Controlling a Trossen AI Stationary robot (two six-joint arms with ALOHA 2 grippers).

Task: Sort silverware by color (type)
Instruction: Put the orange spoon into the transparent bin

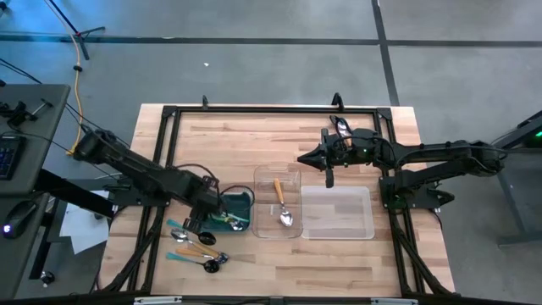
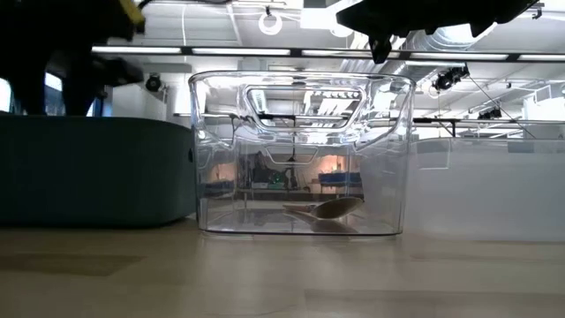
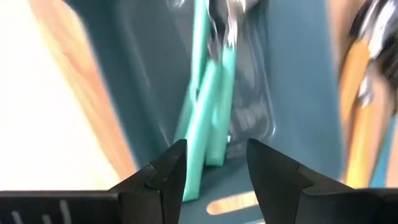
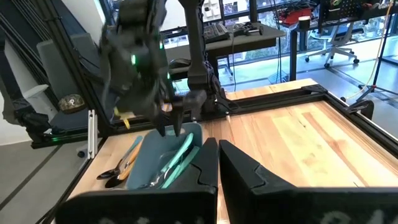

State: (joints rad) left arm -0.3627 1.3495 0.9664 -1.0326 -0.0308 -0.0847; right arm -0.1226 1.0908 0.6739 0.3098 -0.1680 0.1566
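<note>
My left gripper (image 1: 210, 219) is open and points down into the teal bin (image 1: 240, 202). Its fingers stand over the ends of several teal-handled utensils (image 3: 208, 118) lying in the bin. I cannot see it touch them. More silverware with orange and teal handles (image 1: 196, 247) lies loose on the table in front of the bin. One orange-handled spoon (image 1: 281, 203) lies in the left clear tray (image 1: 262, 178), its shiny bowl toward the near edge. My right gripper (image 1: 329, 175) hangs shut and empty above the gap between the two clear trays.
A second clear tray (image 1: 337, 212) stands to the right of the first. The black frame rail (image 1: 271, 110) runs around the wooden table. In the right wrist view the left arm (image 4: 140, 68) stands over the bin (image 4: 146, 155). Bare wood shows on the far half of the table (image 1: 246, 135).
</note>
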